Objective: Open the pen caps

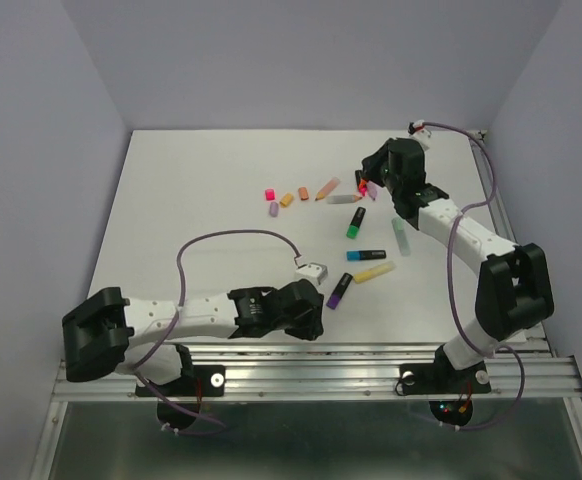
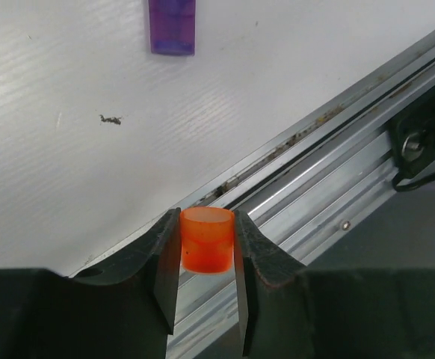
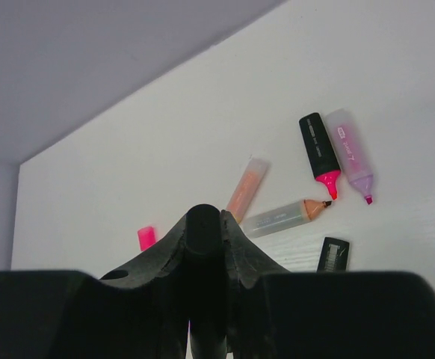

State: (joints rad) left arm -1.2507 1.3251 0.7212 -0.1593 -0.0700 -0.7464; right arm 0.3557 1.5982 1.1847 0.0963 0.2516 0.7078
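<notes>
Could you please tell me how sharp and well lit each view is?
Top view: even light, faint shadows. Left wrist: orange cap crisp and bright. Right wrist: held pen and fingers merge into a dark silhouette; pens beyond slightly soft.

1. Right wrist view: a lilac pen (image 3: 350, 153) on the white table (image 3: 165, 149) carries a short line of print near its far end. The letters are too small and blurred to read.
2. Just beside it, the black pen with the pink tip (image 3: 318, 149) shows faint grey marking along its barrel, which is illegible.
3. Nearer the camera, a black barrel (image 3: 333, 254) bears a pale block of fine printed lines that cannot be made out.
4. The grey pen with the orange tip (image 3: 281, 218) has faint lettering along its side, also unreadable.
5. Top view: the black pen with the blue end (image 1: 371, 254) shows light specks of print, too small to read.
6. No word, brand or number is legible in any view.
</notes>
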